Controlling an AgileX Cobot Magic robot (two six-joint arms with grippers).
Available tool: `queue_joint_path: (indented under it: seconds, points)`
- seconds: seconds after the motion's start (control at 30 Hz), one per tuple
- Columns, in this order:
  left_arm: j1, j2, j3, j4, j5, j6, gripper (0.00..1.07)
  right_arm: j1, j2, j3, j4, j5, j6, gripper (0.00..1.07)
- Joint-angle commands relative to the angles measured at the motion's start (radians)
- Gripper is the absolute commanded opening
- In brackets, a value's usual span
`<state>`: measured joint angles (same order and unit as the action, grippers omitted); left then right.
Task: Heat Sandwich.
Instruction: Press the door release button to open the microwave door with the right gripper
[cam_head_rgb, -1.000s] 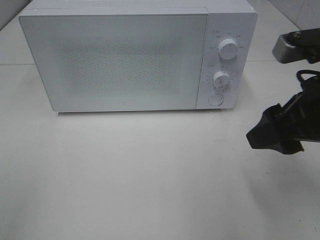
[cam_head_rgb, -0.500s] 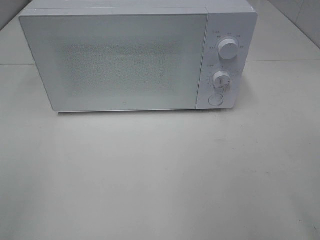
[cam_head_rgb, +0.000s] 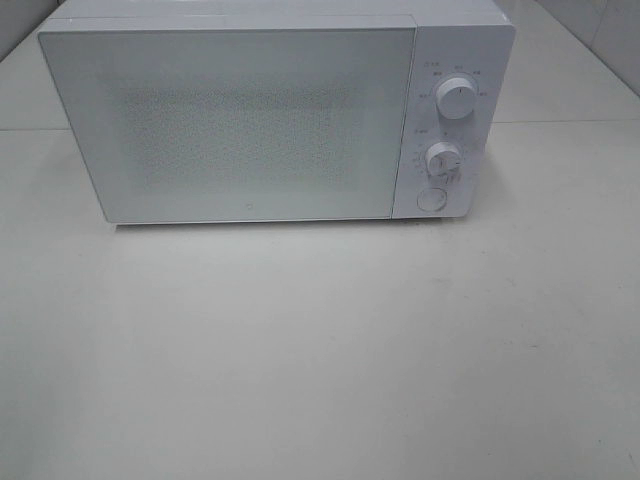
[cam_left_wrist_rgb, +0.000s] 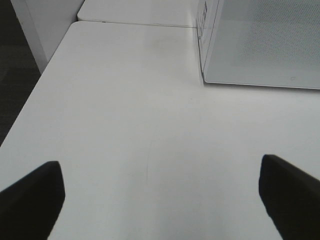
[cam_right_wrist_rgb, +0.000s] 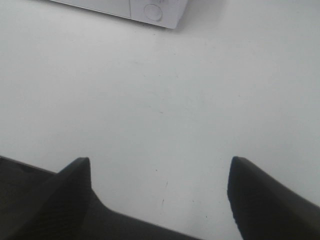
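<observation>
Gone from the high view is the right arm, which a second ago stood dark over the right edge of the bench (cam_head_rgb: 320, 350); half a second ago it was already out of sight, and nothing else has shifted.

A white microwave (cam_head_rgb: 270, 115) sits toward the far edge of the pale bench, facing the near edge. Its wide frosted door (cam_head_rgb: 240, 125) is shut, and nothing can be made out through it. On the panel beside the door are an upper dial (cam_head_rgb: 456, 101), a lower dial (cam_head_rgb: 441, 158) and a round button (cam_head_rgb: 431, 199) below them.

From the left wrist, the left pincer (cam_left_wrist_rgb: 160, 162) is spread wide, its two dark fingers (cam_left_wrist_rgb: 35, 200) well apart above bare bench, holding nothing. A front corner of the microwave shows ahead of it.

From the right wrist, the right pincer (cam_right_wrist_rgb: 159, 160) is also spread, with only bench surface between its fingers (cam_right_wrist_rgb: 260, 195). The microwave's button corner shows well beyond it.

The sandwich appears in none of the views, so where it lies cannot be told.
</observation>
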<state>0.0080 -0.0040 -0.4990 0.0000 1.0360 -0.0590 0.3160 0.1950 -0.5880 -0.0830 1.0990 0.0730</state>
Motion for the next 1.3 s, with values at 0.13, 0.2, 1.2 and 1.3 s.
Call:
queue_joint_path:
  seconds: [0.13, 0.2, 1.2, 1.3]
  points:
    - [0.003, -0.027, 0.004, -0.008, -0.008, 0.001, 1.01, -0.103, -0.1, 0.049, -0.012, -0.007, 0.005, 0.74]
    - [0.003, -0.027, 0.004, -0.008, -0.008, 0.001, 1.01, -0.135, -0.148, 0.064, -0.011, -0.036, 0.005, 0.74]
    - [0.003, -0.027, 0.004, -0.008, -0.008, 0.002, 1.01, -0.164, -0.158, 0.056, -0.006, -0.118, -0.007, 0.74]
    - [0.003, -0.027, 0.004, -0.008, -0.008, 0.002, 1.01, -0.164, -0.095, 0.054, -0.006, -0.164, -0.006, 0.74]
